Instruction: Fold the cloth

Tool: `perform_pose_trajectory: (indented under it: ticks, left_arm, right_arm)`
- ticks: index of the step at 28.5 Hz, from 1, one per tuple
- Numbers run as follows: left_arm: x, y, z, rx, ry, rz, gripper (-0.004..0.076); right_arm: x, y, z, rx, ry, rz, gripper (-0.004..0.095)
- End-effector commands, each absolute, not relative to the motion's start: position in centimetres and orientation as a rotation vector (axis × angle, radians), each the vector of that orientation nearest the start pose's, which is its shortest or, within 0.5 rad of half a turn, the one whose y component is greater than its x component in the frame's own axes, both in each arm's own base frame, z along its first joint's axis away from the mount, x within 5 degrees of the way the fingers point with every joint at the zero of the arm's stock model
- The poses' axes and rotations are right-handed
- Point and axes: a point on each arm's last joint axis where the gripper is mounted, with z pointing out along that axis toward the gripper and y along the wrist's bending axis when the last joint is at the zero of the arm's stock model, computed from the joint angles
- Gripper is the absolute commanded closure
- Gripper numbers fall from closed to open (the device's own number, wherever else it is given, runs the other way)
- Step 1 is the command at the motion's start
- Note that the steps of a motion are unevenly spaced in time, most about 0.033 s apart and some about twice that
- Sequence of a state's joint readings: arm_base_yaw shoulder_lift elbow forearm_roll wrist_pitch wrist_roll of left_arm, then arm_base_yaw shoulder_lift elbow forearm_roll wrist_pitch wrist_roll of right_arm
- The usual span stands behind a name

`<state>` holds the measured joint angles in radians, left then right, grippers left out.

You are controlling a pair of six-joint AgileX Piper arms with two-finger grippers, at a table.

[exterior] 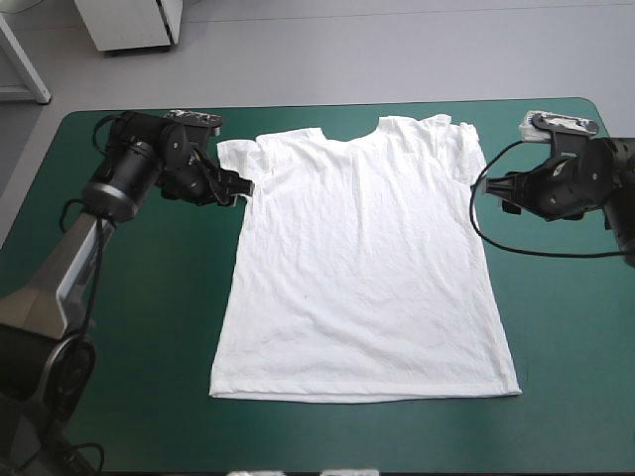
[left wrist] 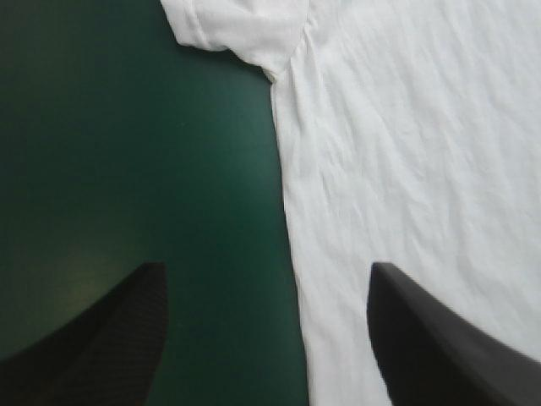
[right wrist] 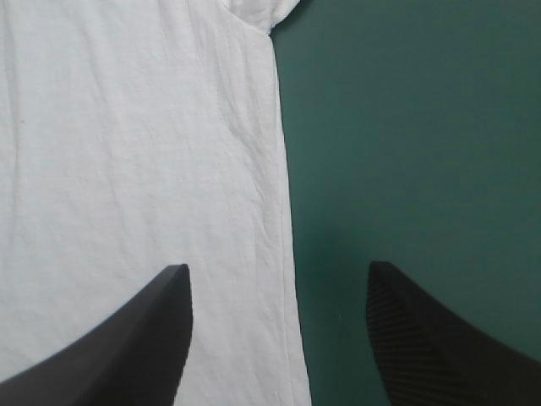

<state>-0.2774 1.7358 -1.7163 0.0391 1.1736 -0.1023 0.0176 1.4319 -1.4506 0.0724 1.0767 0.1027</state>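
The white T-shirt (exterior: 362, 263) lies spread flat in the middle of the teal-green table, collar toward the far edge, hem toward the near edge. My left gripper (exterior: 238, 186) hovers at the shirt's left side just below the left sleeve, open. In the left wrist view the shirt's side edge (left wrist: 292, 237) runs between the black fingers (left wrist: 110, 338), with the sleeve (left wrist: 237, 25) ahead. My right gripper (exterior: 493, 184) stands open at the shirt's right side near the right sleeve. The right wrist view shows the T-shirt (right wrist: 127, 152) with its side edge between the fingers (right wrist: 127, 347).
Bare teal-green cover (exterior: 149, 297) lies left and right of the shirt and along the near edge. The table's far edge (exterior: 317, 104) is just beyond the collar.
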Motion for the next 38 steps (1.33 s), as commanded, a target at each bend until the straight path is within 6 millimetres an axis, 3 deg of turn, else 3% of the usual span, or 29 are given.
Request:
perform_pose_trajectory:
  ticks: [1, 5, 10, 19, 24, 26, 29, 34, 38]
  left_arm:
    - [38.0, -10.5, 35.7, 0.253, 2.616, -0.096, 0.0232]
    - [40.3, -11.2, 33.3, 0.258, 2.656, -0.08, 0.0233]
    - [41.9, -11.7, 29.9, 0.27, 2.733, -0.075, 0.0233]
    - [43.9, -12.4, 25.6, 0.276, 2.769, -0.089, 0.0253]
    - [44.4, -12.9, 23.5, 0.29, 2.818, -0.139, 0.0374]
    - [44.4, -13.1, 23.0, 0.284, 2.837, -0.168, 0.0491]
    - [44.3, -13.3, 22.8, 0.285, 2.848, -0.186, 0.0729]
    - [44.1, -13.5, 22.7, 0.313, 2.863, -0.208, 0.0731]
    - [44.1, -13.5, 22.7, 0.336, 2.865, -0.216, 0.0731]
  right_arm:
    - [31.1, 0.9, 39.3, 0.129, 2.471, 0.137, 0.0331]
    - [32.2, 1.0, 38.7, 0.131, 2.489, 0.139, 0.0334]
    - [32.3, 0.9, 38.7, 0.129, 2.475, 0.128, 0.0396]
    - [32.3, 0.9, 38.7, 0.129, 2.473, 0.128, 0.0399]
    - [32.4, 0.9, 38.8, 0.128, 2.462, 0.126, 0.0399]
    - [32.4, 0.9, 38.8, 0.128, 2.459, 0.125, 0.0399]
    - [32.4, 0.8, 38.8, 0.128, 2.466, 0.123, 0.0399]
    - [32.4, 0.9, 38.4, 0.091, 2.496, 0.11, 0.0396]
    - [33.7, 0.9, 37.6, 0.07, 2.545, 0.106, 0.0391]
